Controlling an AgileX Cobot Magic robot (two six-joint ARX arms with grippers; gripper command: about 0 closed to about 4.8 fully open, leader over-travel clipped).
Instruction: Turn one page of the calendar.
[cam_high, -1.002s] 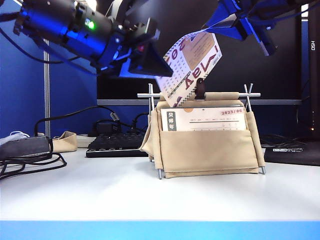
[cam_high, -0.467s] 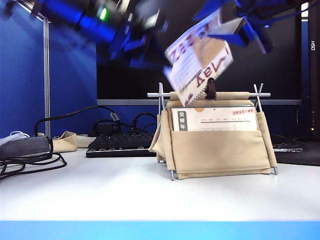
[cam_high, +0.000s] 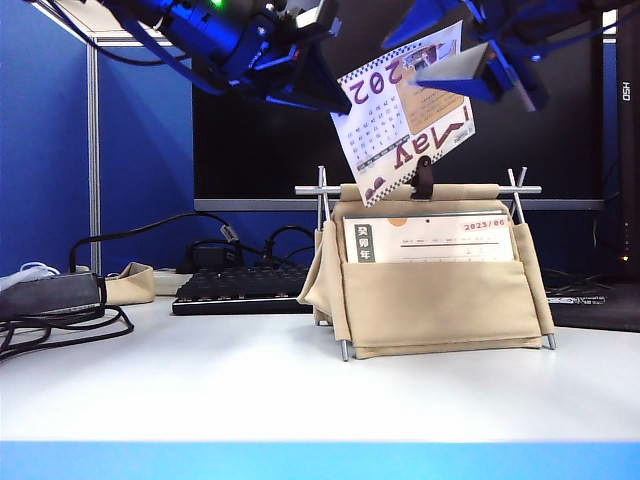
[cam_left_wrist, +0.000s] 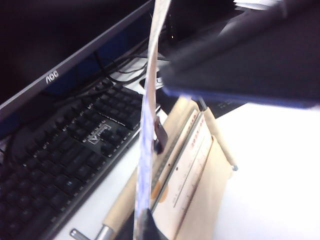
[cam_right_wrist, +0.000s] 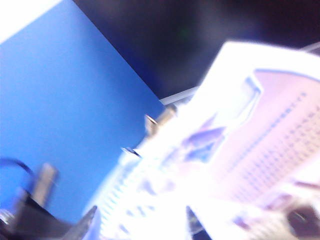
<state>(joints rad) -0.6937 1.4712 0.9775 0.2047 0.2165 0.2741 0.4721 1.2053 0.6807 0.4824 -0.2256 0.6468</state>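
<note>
The calendar stands on the white table: a beige pouch on a silver rod frame, with a "2023/06" sheet showing in front. The page is lifted above the rod by the brown strap, its reverse showing red "May" upside down. My left gripper is shut on the page's left edge. In the left wrist view the page runs edge-on into that gripper, above the calendar. My right gripper is open around the page's upper right corner. The right wrist view is blurred: spread fingertips before the bright page.
A black monitor stands right behind the calendar, with a black keyboard at its foot, left of the pouch. Cables and a grey pouch lie at the far left. A blue partition closes the left side.
The calendar slid a little to the right. My left gripper shut on the page's left edge and rose with it. The right gripper let go and now stands open.
</note>
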